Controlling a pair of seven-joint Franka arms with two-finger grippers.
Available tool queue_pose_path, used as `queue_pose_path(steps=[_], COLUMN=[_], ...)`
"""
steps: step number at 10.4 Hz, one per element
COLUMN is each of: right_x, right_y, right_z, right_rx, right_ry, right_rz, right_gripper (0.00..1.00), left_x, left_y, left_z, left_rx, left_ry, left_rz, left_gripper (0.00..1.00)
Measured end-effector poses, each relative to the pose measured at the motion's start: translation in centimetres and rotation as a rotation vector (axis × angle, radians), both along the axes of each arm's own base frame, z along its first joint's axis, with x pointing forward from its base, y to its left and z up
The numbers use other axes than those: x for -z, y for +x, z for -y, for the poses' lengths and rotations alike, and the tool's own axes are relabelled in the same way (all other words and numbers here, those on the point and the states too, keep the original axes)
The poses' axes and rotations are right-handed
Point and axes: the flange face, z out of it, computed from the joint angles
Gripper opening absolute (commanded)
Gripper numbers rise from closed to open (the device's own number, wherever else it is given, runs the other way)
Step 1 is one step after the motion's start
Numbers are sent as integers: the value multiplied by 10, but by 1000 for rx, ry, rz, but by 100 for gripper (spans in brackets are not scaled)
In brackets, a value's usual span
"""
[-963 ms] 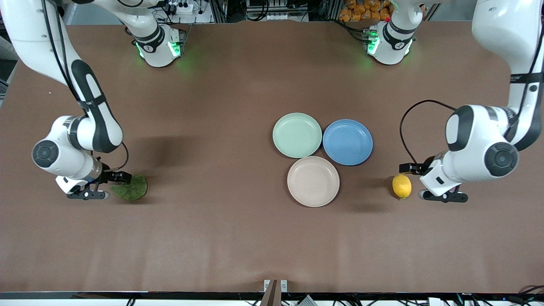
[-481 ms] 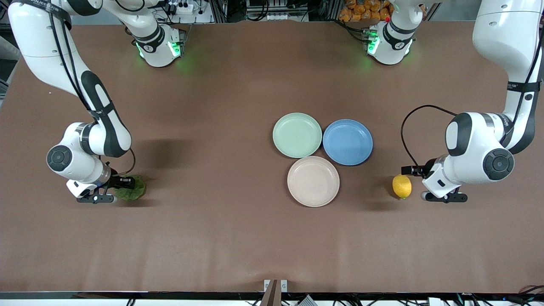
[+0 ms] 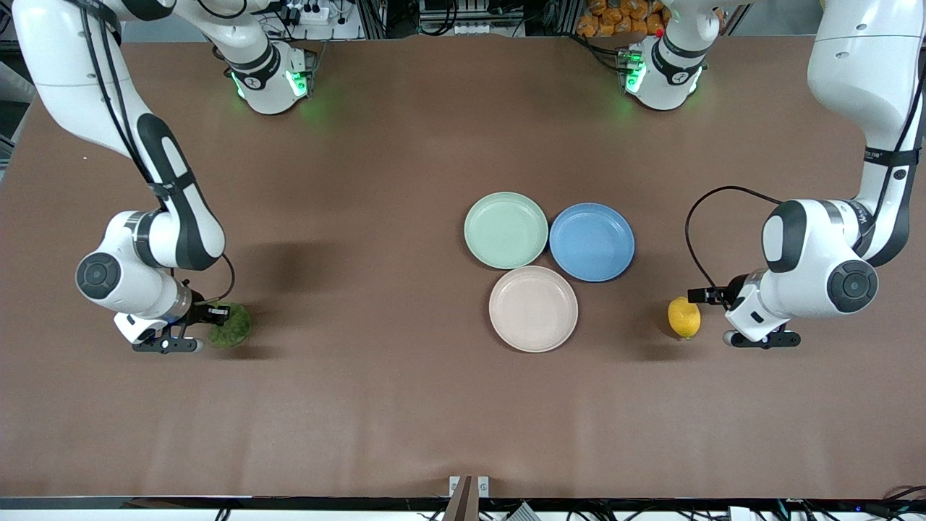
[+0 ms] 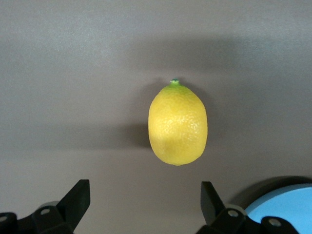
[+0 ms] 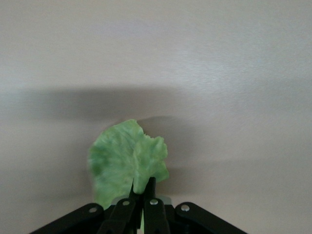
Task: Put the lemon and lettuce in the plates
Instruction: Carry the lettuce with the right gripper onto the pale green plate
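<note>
The lettuce (image 3: 232,325), a wrinkly green leaf, is near the right arm's end of the table. My right gripper (image 3: 211,323) is shut on its edge, low at the table. In the right wrist view the fingers (image 5: 151,187) pinch the leaf (image 5: 119,163) between them. The yellow lemon (image 3: 684,317) lies on the table near the left arm's end. My left gripper (image 3: 715,316) is open beside it, not touching; in the left wrist view the lemon (image 4: 178,124) lies ahead of the open gripper (image 4: 145,189). The mint green plate (image 3: 506,229) and the beige-white plate (image 3: 533,308) are empty.
A blue plate (image 3: 592,242) sits beside the mint one, touching both plates, and is empty; its rim shows in the left wrist view (image 4: 285,204). The brown table (image 3: 376,217) is bare between the lettuce and the plates.
My right gripper moved in over the lettuce's edge and shut on it; the leaf is now bunched up and looks smaller. My left gripper shifted slightly beside the lemon, still open.
</note>
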Motion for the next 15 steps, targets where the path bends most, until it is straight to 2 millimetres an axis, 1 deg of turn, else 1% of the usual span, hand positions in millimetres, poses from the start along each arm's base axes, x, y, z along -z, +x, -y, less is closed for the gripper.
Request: queue_pose_path(steps=[1,2,3,4,5,6,9,11,12,13,14,15], right_x=[-25,-53,-81,-104,-121,-129,-138,-141,-139,-131,-119,-106], right_y=[5,7,8,6,2,-6,-41,-75,-99,-126,-156,-182], right_z=[-21,-49,-80,-113,-150,-188,-292,-375,-422,-467,-507,-537], right_rx=[27,68,116,161,200,231,294,339,363,378,369,342], right_ry=[17,33,49,72,112,147,168,186,210,232,246,251], right_rz=[-23,-43,-70,-103,-124,-141,-176,-148,-128,-119,-122,-129], right_gripper=[0,0,0,0,0,0,0,0,0,0,0,0], left_x=[4,11,19,28,37,45,59,63,65,65,64,65], left_y=[2,3,4,5,7,7,5,7,7,10,14,16], left_z=[3,8,11,14,16,18,34,35,35,35,36,36], left_rx=[-27,-49,-58,-59,-59,-57,-35,-34,-35,-35,-34,-34], left_ry=[4,5,5,2,-1,-3,-7,-7,-8,-11,-15,-17], left_rz=[8,16,22,29,39,42,33,31,35,59,88,99], left_gripper=[100,100,100,100,100,100,100,100,100,89,52,21])
